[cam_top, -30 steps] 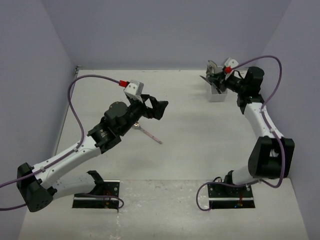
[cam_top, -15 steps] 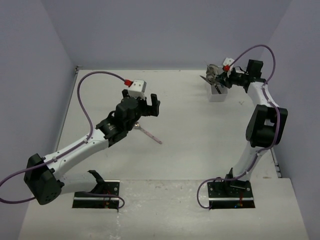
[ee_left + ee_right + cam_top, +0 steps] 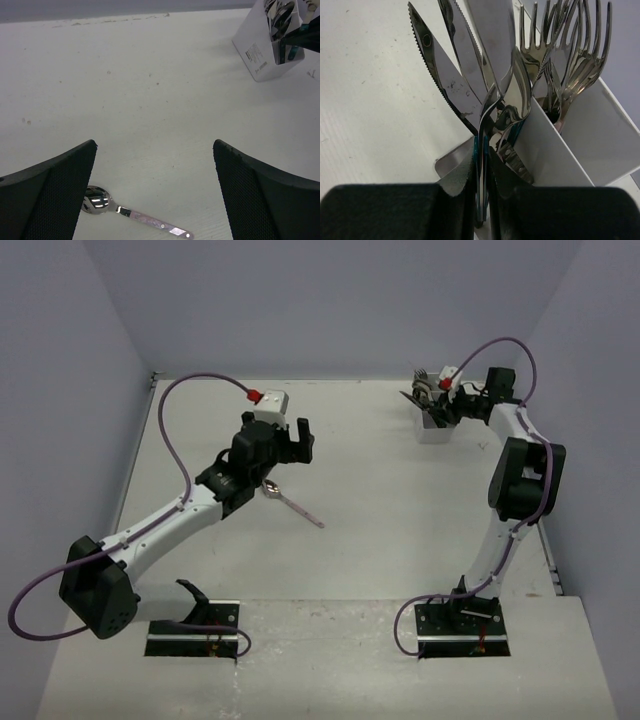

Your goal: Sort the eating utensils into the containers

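A pink-handled spoon lies on the table, bowl toward the left arm; it also shows in the left wrist view. My left gripper is open and empty, hovering just beyond the spoon's bowl. The white cutlery holder stands at the far right with several knives, spoons and forks upright in it. My right gripper is at the holder and is shut on a teal-handled spoon whose handle sits in the holder next to knives and forks.
Purple-grey walls close in the table on the left, back and right. The right arm reaches along the right wall. Both arm bases sit at the near edge.
My left gripper has moved lower and slightly to the left, near the spoon, which lies uncovered. My right arm has folded closer to the holder, still gripping the teal-handled spoon.
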Controlling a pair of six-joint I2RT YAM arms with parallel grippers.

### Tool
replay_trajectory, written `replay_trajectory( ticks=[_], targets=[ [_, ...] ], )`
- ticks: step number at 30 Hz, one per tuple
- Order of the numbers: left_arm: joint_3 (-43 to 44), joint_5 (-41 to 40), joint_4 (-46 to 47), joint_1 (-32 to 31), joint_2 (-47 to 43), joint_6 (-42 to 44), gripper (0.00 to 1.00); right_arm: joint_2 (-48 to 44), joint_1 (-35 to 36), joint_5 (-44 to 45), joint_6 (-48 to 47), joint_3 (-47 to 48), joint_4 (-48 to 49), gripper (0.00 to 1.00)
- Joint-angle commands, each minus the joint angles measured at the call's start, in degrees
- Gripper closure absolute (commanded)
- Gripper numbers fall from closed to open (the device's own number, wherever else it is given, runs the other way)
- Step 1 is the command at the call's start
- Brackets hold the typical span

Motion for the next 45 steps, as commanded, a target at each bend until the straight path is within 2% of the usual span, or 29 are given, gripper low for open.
replay_trajectory(
  ticks=[1, 5, 6, 8, 9, 13, 16, 17, 18, 19, 21, 23, 25, 26, 28, 29, 30, 33, 35, 41, 45],
  targets=[
    [2.75, 0.21, 0.67, 0.56, 0.46, 0.65, 0.0, 0.27, -0.29, -0.12, -0.8, 2.39, 0.65, 0.92],
    [3.27, -0.06, 0.23, 0.73, 0.64, 0.39, 0.0, -0.17, -1.17, -0.91, 0.52, 1.95, 0.83, 0.82],
    [3.36, -0.06, 0.23, 0.82, 0.64, 0.3, 0.0, -0.52, -1.43, -1.17, 1.22, 1.78, 1.18, 0.76],
    [3.45, -0.14, 0.23, 0.82, 0.64, 0.04, 0.0, -1.14, -1.78, -1.61, 2.28, 1.43, 2.15, 0.69],
    [3.45, -0.14, 0.23, 0.82, 0.73, -0.22, 0.0, -1.49, -1.96, -1.7, 2.28, 1.08, 2.06, 0.61],
    [3.8, -0.85, -3.54, 0.82, 0.9, -1.45, 0.0, -4.64, -1.96, -2.31, 2.54, 0.02, 1.89, 0.56],
    [3.72, -1.46, -6.18, 0.82, 0.99, -3.65, 0.0, -8.15, -1.96, -4.24, 5.09, 0.19, 1.01, 0.34],
    [3.63, -2.07, -6.88, 0.82, 1.17, -5.48, 0.0, -9.21, -1.96, -4.77, 5.79, 0.2, 0.57, 0.21],
    [3.28, -2.17, -8.54, 0.82, 1.26, -6.37, 0.0, -11.66, -1.96, -5.12, 7.1, 0.02, 0.39, 0.14],
    [3.1, -2.6, -9.43, 0.82, 1.34, -8.64, 0.0, -13.08, -1.79, -5.39, 10.07, -0.85, 0.56, 0.01],
    [2.57, -3.74, -12.85, 0.82, 2.22, -11.55, 0.0, -16.5, -1.44, -4.17, 14.13, -3.04, 3.72, 0.01],
    [2.22, -4.71, -17.07, 0.82, 3.71, -16.29, 0.0, -22.82, 0.58, 2.05, 19.05, -8.31, 9.51, 0.01],
    [1.78, -4.1, -19.36, 0.82, 4.94, -21.2, 0.0, -29.22, 4.53, 8.46, 20.12, -13.4, 11.54, 0.01],
    [1.34, -3.4, -20.85, 0.82, 6.34, -22.71, 0.0, -31.18, 6.28, 18.5, 21.26, -15.17, 14.94, 0.01],
    [-0.06, -2.08, -21.3, 0.82, 7.84, -27.09, 0.0, -35.05, 10.69, 27.53, 26.15, -21.03, 19.0, 0.01],
    [-0.07, -1.47, -22.61, 0.82, 9.94, -28.25, 0.0, -38.72, 12.87, 31.48, 29.15, -23.08, 24.59, 0.01],
    [-0.07, -0.42, -22.71, 0.82, 11.0, -28.78, 0.0, -40.58, 14.37, 36.22, 36.4, -25.27, 26.91, 0.01],
    [-0.59, 1.0, -22.71, 0.56, 14.26, -32.03, 0.0, -48.67, 15.26, 38.47, 51.0, -33.62, 33.77, 0.01],
    [-0.94, 1.08, -22.27, 0.56, 16.28, -34.06, 0.0, -54.63, 16.05, 39.6, 54.83, -40.92, 38.17, 0.01],
    [-0.15, -2.25, -21.57, 0.47, 22.26, -38.72, 0.0, -63.26, 18.25, 41.63, 58.08, -47.44, 32.21, 0.01],
    [0.9, -5.49, -23.14, 0.47, 25.25, -41.87, 0.09, -64.95, 18.87, 42.42, 58.44, -48.06, 31.77, 0.01]
  ],
)
